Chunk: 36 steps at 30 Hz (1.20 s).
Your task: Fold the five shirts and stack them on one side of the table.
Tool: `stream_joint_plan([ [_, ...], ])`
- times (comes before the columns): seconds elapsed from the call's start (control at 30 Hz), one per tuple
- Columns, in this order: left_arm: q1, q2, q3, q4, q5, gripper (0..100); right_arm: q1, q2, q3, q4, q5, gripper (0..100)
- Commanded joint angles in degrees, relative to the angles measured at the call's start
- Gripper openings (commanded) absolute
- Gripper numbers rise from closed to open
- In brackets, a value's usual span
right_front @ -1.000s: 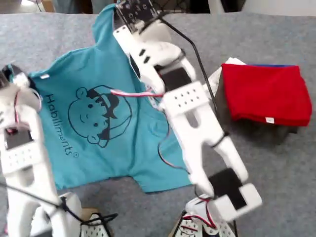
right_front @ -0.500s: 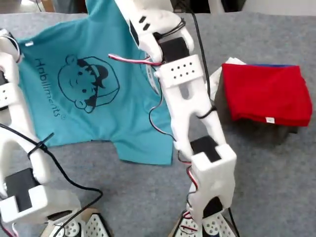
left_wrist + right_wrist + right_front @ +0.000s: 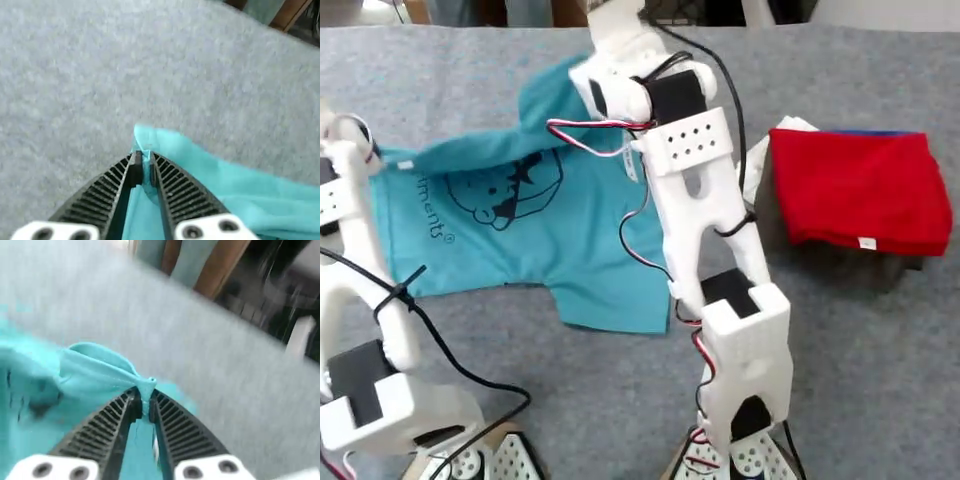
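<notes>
The right arm point(image 3: 705, 190) covers part of the teal shirt point(image 3: 530, 255), and a fold point(image 3: 470, 152) hides some print point(image 3: 510, 195).

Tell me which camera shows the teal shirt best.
The high view: the teal shirt lies spread on the grey table, its far edge folded over part of the print. The left wrist view shows a corner pinched in the left end effector; the right wrist view a bunched edge in the right end effector.

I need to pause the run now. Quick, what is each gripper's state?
Left gripper: shut on an edge of the teal shirt.
Right gripper: shut on a pinched fold of the teal shirt.
</notes>
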<state>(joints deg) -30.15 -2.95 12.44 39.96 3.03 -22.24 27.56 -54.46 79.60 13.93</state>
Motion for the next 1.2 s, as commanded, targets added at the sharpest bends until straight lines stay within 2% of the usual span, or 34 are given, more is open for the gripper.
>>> stream_joint_plan([
  [0.0,-0.31,1.32,4.62,-3.25,-4.40,3,0.44,0.04,-1.36,7.03,6.77,1.4],
  [0.13,-1.89,2.90,8.31,-5.89,-7.82,3,-1.58,0.92,0.57,15.47,9.14,1.4],
  [0.43,-3.03,2.73,8.75,8.44,-8.44,3,-4.22,-0.04,6.64,19.87,8.53,1.4],
  [0.67,-6.37,2.64,8.75,13.89,-11.60,3,-4.57,-6.37,9.89,21.19,7.30,1.4],
  [0.87,-8.13,2.64,12.88,14.42,-15.74,3,-4.40,-16.48,24.31,19.43,6.07,1.4],
  [1.0,-7.78,2.64,16.22,13.98,-16.35,3,-4.48,-24.31,39.34,12.22,6.51,1.4],
  [1.17,-11.03,2.64,16.48,14.42,-16.44,3,-4.48,-33.36,60.00,2.99,6.59,1.4],
])
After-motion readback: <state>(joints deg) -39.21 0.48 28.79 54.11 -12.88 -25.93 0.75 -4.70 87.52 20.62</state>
